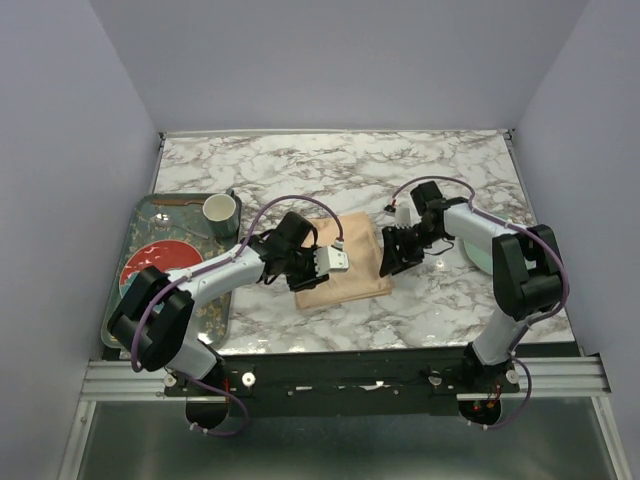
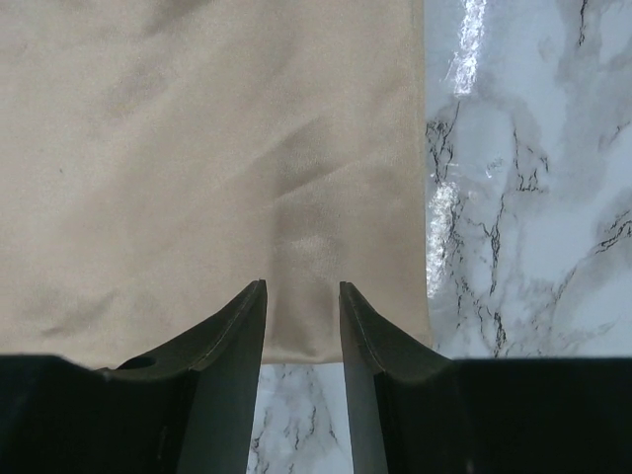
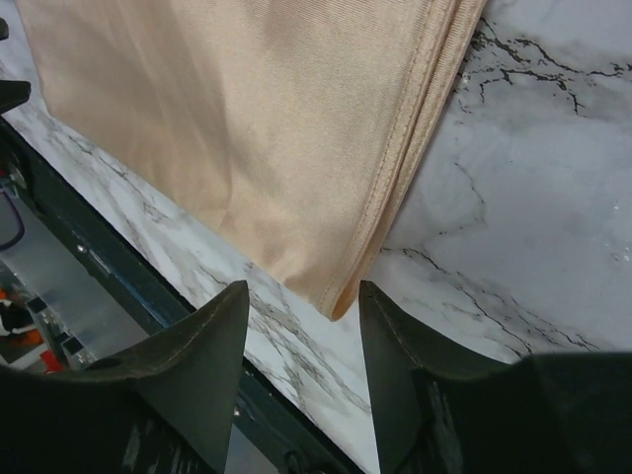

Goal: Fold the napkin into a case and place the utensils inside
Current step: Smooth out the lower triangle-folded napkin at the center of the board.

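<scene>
We see the left gripper narrowly parted over the napkin edge at lower centre. The right gripper gapes wider at its corner, and the cloth is cut off above.

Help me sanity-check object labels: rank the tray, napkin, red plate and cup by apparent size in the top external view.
Largest to smallest:
1. tray
2. napkin
3. red plate
4. cup
No two look close enough to tie.

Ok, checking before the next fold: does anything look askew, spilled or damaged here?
Nothing much. The napkin lies folded and flat, layers aligned at the corner, only slightly skewed to the table edge. No spill or damage shows.
</scene>
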`<state>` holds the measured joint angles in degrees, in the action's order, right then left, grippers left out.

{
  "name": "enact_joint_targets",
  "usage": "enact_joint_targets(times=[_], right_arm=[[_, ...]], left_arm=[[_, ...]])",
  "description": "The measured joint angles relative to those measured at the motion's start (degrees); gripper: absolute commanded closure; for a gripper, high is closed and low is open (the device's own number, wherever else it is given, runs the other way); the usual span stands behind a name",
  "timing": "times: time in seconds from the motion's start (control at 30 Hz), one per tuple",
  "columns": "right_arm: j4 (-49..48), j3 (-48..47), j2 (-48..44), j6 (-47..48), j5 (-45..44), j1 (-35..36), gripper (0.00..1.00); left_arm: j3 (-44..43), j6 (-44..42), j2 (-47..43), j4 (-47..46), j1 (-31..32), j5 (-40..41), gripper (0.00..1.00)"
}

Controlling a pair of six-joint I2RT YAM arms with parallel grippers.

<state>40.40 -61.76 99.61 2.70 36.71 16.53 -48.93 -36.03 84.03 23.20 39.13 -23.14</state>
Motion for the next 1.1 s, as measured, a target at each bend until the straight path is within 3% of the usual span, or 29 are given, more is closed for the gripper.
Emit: enact_joint_targets(times=[0.13, 0.33, 0.37, 0.43, 0.47, 0.8, 1.1], right_arm=[[0.0, 0.1, 2.0, -1.2, -0.2, 0.0, 0.50], [0.1, 0.9, 2.9, -1.6, -0.5, 0.0, 0.74], [0.1, 0.9, 2.9, -1.7, -0.5, 0.0, 0.84], [0.3, 0.9, 2.9, -1.6, -0.5, 0.0, 0.90], [0.4, 0.9, 2.8, -1.5, -0.4, 0.0, 0.99], [3.0, 0.9, -1.1, -4.0, 2.6, 0.0, 0.98], [2.4, 2.3, 3.7, -4.2, 1.1, 0.0, 0.94]], left_arm=[[0.0, 0.6, -0.2, -0.1, 0.0, 0.8, 0.56], [0.0, 2.0, -1.5, -0.9, 0.0, 2.2, 0.56], [0.0, 2.3, -1.8, -0.9, 0.0, 2.2, 0.56], [0.0, 3.0, -2.5, -0.9, 0.0, 2.4, 0.56], [0.0, 3.1, -2.9, -1.0, 0.0, 2.6, 0.56], [1.5, 4.9, -5.0, -1.2, 0.0, 3.3, 0.56], [0.8, 7.5, -4.0, 0.9, -2.6, 2.8, 0.56]])
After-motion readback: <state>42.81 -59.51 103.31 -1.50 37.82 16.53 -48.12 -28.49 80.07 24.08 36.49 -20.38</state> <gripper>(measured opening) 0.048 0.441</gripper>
